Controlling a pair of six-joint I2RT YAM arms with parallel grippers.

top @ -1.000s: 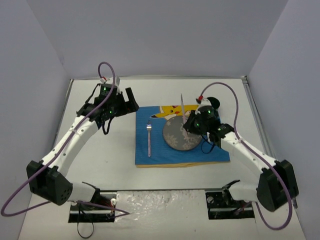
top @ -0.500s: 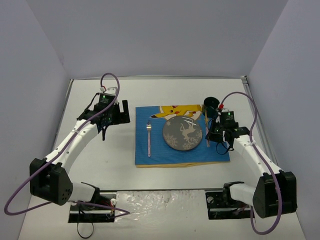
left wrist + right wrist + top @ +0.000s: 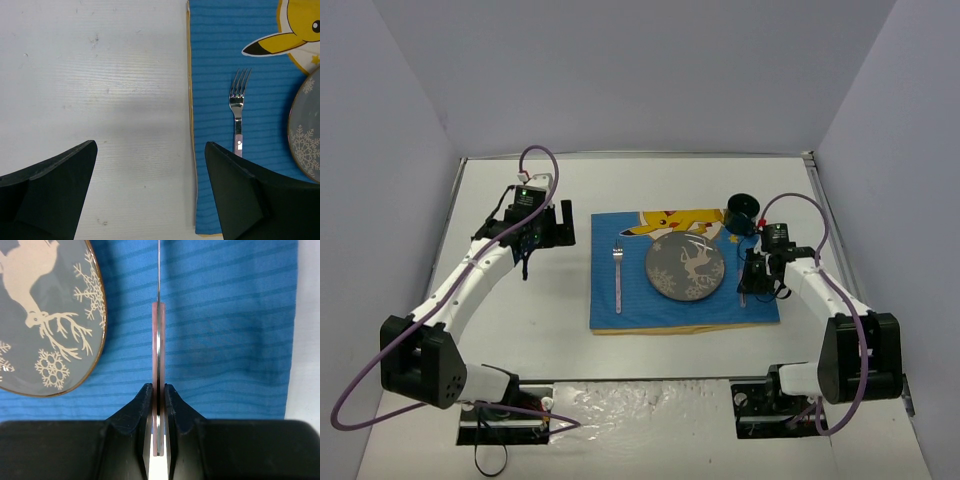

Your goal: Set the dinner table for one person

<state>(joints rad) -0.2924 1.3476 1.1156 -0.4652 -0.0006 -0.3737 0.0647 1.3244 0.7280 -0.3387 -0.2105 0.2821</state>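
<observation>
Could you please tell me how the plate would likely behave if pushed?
The plate looks glazed and rigid, so probably breakable and slippery to grip. It is low and flat, so unlikely to tip. On the ribbed placemat it may drag the cloth.

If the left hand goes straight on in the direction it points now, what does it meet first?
The left hand would probably meet the bare white tabletop, just beside the blue placemat; the fork lies farther over, out of line. Depth is unclear.
</observation>
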